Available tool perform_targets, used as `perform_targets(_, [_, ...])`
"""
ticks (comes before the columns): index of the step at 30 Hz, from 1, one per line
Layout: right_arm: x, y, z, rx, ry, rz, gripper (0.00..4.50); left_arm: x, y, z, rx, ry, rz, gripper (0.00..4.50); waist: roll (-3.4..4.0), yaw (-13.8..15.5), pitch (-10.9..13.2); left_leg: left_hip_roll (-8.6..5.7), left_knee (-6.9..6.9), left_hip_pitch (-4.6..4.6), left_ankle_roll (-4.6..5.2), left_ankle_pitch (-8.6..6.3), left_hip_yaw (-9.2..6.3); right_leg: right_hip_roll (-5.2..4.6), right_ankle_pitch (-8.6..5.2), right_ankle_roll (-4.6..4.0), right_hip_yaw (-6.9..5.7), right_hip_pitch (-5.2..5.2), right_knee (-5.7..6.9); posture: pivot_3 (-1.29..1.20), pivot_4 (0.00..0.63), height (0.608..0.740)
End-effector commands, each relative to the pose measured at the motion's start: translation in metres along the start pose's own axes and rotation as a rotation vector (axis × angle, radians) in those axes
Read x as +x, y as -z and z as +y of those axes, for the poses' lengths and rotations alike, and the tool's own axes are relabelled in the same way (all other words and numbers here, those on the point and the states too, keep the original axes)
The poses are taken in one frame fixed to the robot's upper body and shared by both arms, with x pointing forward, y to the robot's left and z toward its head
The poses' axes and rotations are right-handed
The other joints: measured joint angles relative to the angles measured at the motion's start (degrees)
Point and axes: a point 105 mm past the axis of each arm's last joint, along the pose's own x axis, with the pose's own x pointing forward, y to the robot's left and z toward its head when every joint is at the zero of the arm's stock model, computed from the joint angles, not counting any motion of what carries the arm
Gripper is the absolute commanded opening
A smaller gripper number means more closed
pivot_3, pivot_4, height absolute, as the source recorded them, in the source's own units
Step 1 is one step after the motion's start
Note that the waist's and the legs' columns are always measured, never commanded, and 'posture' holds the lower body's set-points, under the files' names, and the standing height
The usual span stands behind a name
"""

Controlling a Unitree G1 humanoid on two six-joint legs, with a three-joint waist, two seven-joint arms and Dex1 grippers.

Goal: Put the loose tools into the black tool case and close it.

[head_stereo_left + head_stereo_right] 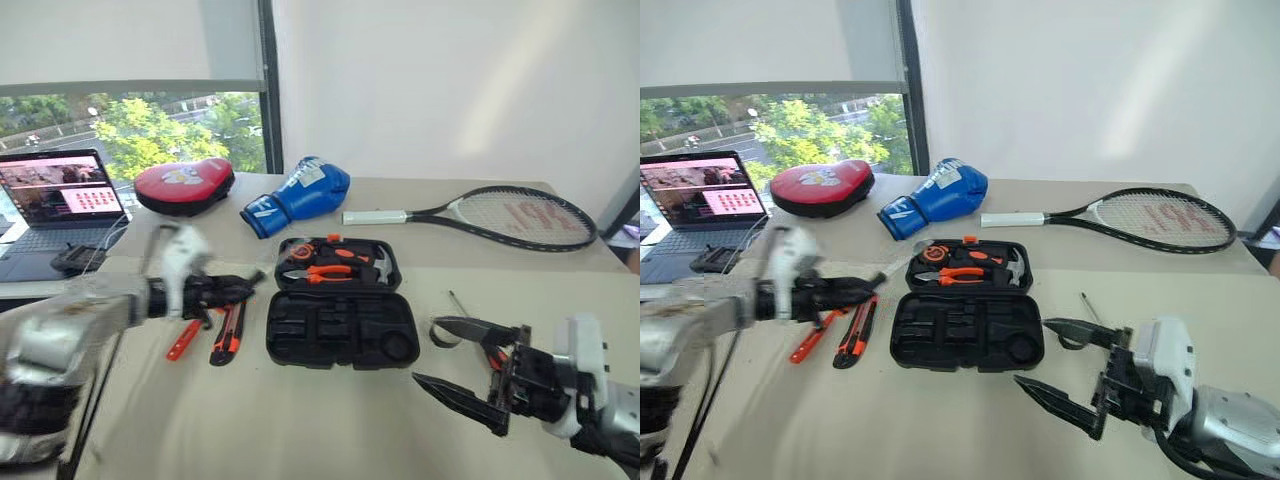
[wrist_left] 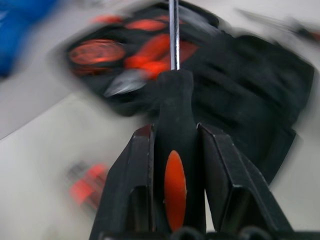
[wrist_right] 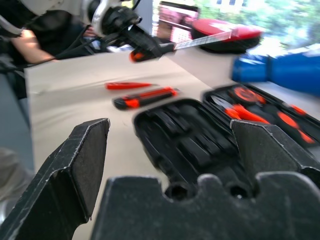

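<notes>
Wrist view on my left tool (image 2: 172,165) shows what the head views blur: both fingers clenched on a black-and-orange screwdriver (image 2: 173,145), thin shaft aimed at the case. Black tool case (image 1: 340,318) lies open mid-counter, pliers (image 1: 322,272) in the far half, near half's moulded slots bare. Utility knife (image 1: 227,335) and orange screwdriver (image 1: 184,339) lie just left of it. My right tool (image 1: 455,362) hangs released, fingers wide, near the counter's right front.
</notes>
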Motion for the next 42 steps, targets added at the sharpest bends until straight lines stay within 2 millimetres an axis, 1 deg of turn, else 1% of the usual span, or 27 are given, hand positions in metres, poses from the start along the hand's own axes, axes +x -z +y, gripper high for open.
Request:
perform_targets(1, [-0.011, -0.012, -0.005, -0.034, 0.120, 0.007, 4.50, 0.029, -0.004, 0.014, 0.190, 0.139, 0.089, 0.87, -0.10, 0.27, 0.05, 0.05, 0.02, -0.04, 0.10, 0.00, 0.02, 0.06, -0.05, -0.10, 0.01, -0.03, -0.03, 0.00, 0.150, 0.740])
perform_targets(2, [-0.016, -0.011, -0.004, -0.028, 0.149, 0.020, 4.50, 0.039, -0.009, 0.019, 0.217, 0.154, 0.093, 0.87, -0.13, 0.20, 0.07, 0.06, 0.05, -0.08, 0.50, -0.13, 0.01, 0.07, -0.05, -0.19, 0.03, -0.04, -0.01, 0.00, 0.150, 0.740])
perform_targets(3, [-0.022, -0.010, -0.003, -0.032, 0.177, 0.036, 4.50, 0.050, -0.014, 0.022, 0.238, 0.178, 0.100, 0.87, -0.14, 0.20, 0.07, 0.07, 0.08, -0.10, 0.57, -0.12, 0.01, 0.06, -0.04, -0.20, 0.05, -0.05, -0.02, 0.00, 0.150, 0.740])
perform_targets(5, [-0.030, -0.010, 0.003, -0.048, 0.208, 0.059, 4.50, 0.065, -0.020, 0.026, 0.273, 0.207, 0.111, 0.87, -0.15, 0.34, 0.08, 0.06, 0.16, -0.21, 0.71, -0.15, 0.00, 0.05, 0.06, 0.03, 0.03, -0.07, -0.01, 0.00, 0.150, 0.740])
perform_targets(8, [-0.036, -0.008, 0.007, -0.043, 0.248, 0.088, 4.50, 0.074, -0.014, 0.029, 0.304, 0.246, 0.170, 0.87, -0.14, -0.58, 0.07, 0.03, 0.24, -0.33, 0.92, -0.27, 0.01, 0.02, 0.00, 0.27, 0.07, -0.14, 0.02, 0.00, 0.150, 0.740])
perform_targets(10, [-0.037, -0.008, 0.008, -0.042, 0.273, 0.088, 4.50, 0.083, -0.017, 0.031, 0.303, 0.253, 0.184, 0.87, -0.15, -1.22, 0.08, 0.02, 0.26, -0.33, 1.00, -0.31, 0.06, 0.03, 0.02, 0.34, 0.14, -0.14, 0.00, 0.00, 0.150, 0.740])
perform_targets(12, [-0.035, -0.009, 0.010, -0.042, 0.280, 0.083, 4.50, 0.087, -0.017, 0.031, 0.278, 0.266, 0.207, 0.87, -0.19, -1.40, 0.10, 0.00, 0.29, -0.39, 1.04, -0.34, 0.05, 0.01, 0.00, 0.43, 0.11, -0.17, -0.01, 0.00, 0.150, 0.740])
perform_targets(15, [-0.030, -0.009, 0.011, -0.042, 0.285, 0.071, 4.50, 0.088, -0.007, 0.030, 0.283, 0.290, 0.270, 0.87, -0.20, -1.43, 0.11, 0.02, 0.42, -0.53, 1.09, -0.37, 0.02, -0.01, 0.00, 0.51, 0.08, -0.27, 0.01, 0.00, 0.150, 0.740])
perform_targets(18, [-0.027, -0.008, 0.012, -0.036, 0.285, 0.060, 4.50, 0.082, 0.004, 0.034, 0.272, 0.283, 0.330, 0.87, -0.20, -1.36, 0.11, 0.03, 0.50, -0.55, 1.14, -0.40, 0.00, -0.03, -0.01, 0.52, 0.08, -0.27, 0.02, 0.00, 0.150, 0.740])
perform_targets(20, [-0.026, -0.008, 0.012, -0.034, 0.284, 0.058, 4.50, 0.079, 0.008, 0.035, 0.251, 0.278, 0.349, 0.87, -0.20, -1.32, 0.11, 0.03, 0.55, -0.56, 1.17, -0.42, -0.01, -0.05, -0.01, 0.53, 0.08, -0.26, 0.03, 0.00, 0.150, 0.740])
perform_targets(28, [-0.025, -0.008, 0.011, -0.047, 0.278, 0.055, 4.50, 0.083, 0.011, 0.039, 0.187, 0.228, 0.373, 0.87, -0.20, -1.45, 0.11, 0.04, 0.65, -0.55, 1.20, -0.44, -0.02, -0.08, 0.01, 0.56, 0.08, -0.24, 0.09, 0.00, 0.150, 0.740])
perform_targets(31, [-0.026, -0.008, 0.012, -0.050, 0.278, 0.057, 4.50, 0.085, 0.008, 0.037, 0.128, 0.229, 0.370, 0.87, -0.20, -1.43, 0.11, 0.04, 0.68, -0.55, 1.20, -0.44, -0.03, -0.08, 0.01, 0.57, 0.08, -0.23, 0.09, 0.00, 0.150, 0.740])
perform_targets(36, [-0.026, -0.007, 0.014, -0.047, 0.276, 0.058, 4.50, 0.084, 0.010, 0.039, 0.125, 0.213, 0.395, 0.87, -0.20, -1.43, 0.11, 0.04, 0.71, -0.56, 1.21, -0.45, -0.03, -0.07, 0.02, 0.59, 0.08, -0.23, 0.09, 0.00, 0.150, 0.740])
perform_targets(39, [-0.025, -0.006, 0.014, -0.048, 0.272, 0.058, 4.50, 0.085, 0.009, 0.036, 0.154, 0.231, 0.392, 0.87, -0.20, -1.48, 0.11, 0.04, 0.72, -0.55, 1.21, -0.45, -0.03, -0.07, 0.02, 0.59, 0.09, -0.22, 0.11, 0.00, 0.150, 0.740])
perform_targets(41, [-0.025, -0.006, 0.014, -0.049, 0.270, 0.055, 4.50, 0.084, 0.003, 0.037, 0.171, 0.234, 0.351, 1.87, -0.20, -1.51, 0.11, 0.05, 0.73, -0.55, 1.21, -0.45, -0.03, -0.07, 0.02, 0.59, 0.09, -0.23, 0.12, 0.00, 0.150, 0.740])
perform_targets(42, [-0.025, -0.006, 0.014, -0.050, 0.270, 0.055, 4.50, 0.082, -0.005, 0.040, 0.175, 0.218, 0.304, 2.00, -0.19, -1.50, 0.11, 0.05, 0.73, -0.55, 1.21, -0.45, -0.03, -0.07, 0.02, 0.59, 0.09, -0.23, 0.12, 0.00, 0.150, 0.740])
